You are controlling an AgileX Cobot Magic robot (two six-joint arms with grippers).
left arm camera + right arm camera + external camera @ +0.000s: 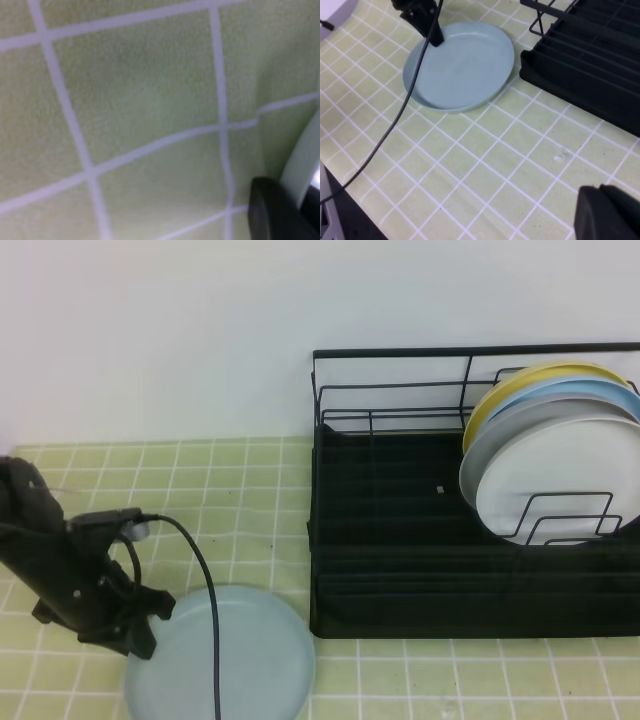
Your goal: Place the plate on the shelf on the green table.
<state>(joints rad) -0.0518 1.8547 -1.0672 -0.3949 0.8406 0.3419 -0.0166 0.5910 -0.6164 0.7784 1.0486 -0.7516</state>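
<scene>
Plate (235, 655) lies flat on tabletop (240, 490), unracked; shelf (400, 540) at three o'clock. Left fingers (140, 640) grip its rim; right fingers closed, empty.

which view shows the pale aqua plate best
The right wrist view: the plate lies whole and flat on the green table. The exterior high view cuts off its bottom edge, and the left wrist view shows only a blurred sliver at right.
</scene>
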